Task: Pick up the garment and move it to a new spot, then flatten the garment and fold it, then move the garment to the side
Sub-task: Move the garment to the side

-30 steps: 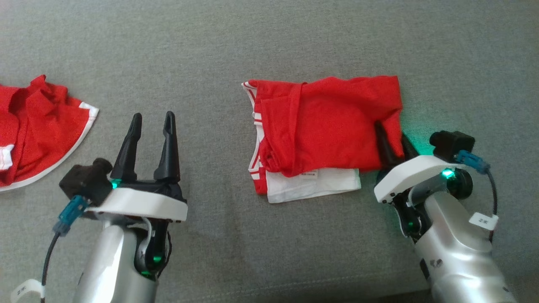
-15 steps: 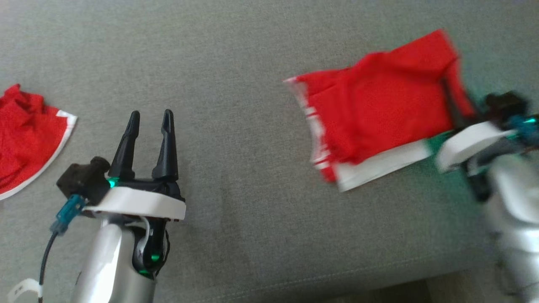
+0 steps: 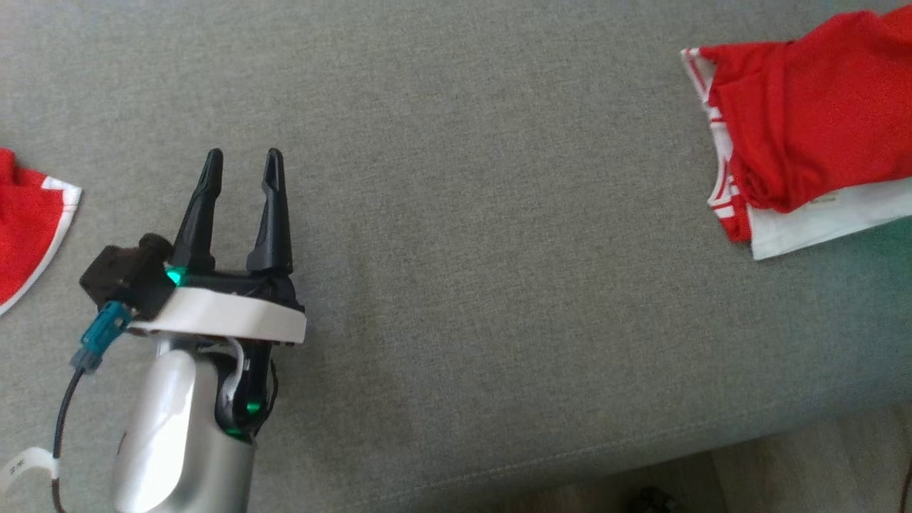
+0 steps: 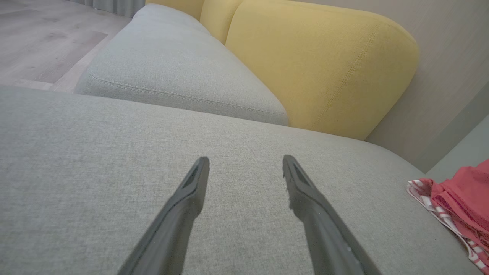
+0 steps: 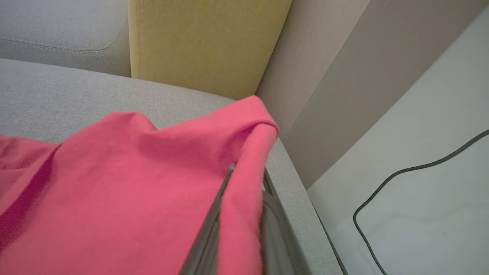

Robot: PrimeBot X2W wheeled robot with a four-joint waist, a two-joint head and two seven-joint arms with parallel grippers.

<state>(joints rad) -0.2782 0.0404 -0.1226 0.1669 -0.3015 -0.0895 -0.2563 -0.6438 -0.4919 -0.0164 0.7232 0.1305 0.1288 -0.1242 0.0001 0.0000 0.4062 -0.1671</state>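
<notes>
Grey cushion [image 3: 499,214] — right gripper [image 5: 247,173] pinches garment [image 5: 133,172].

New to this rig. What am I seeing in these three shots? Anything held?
A two-armed robot works over a grey sofa seat. One picture looks down from its head; the others look along each wrist's fingers. The left gripper hangs open and empty. A folded red garment with white trim lies at the head view's right edge, a second red garment at its left edge. In the right wrist view, the right gripper is shut on a fold of the folded one. A yellow backrest stands behind.
</notes>
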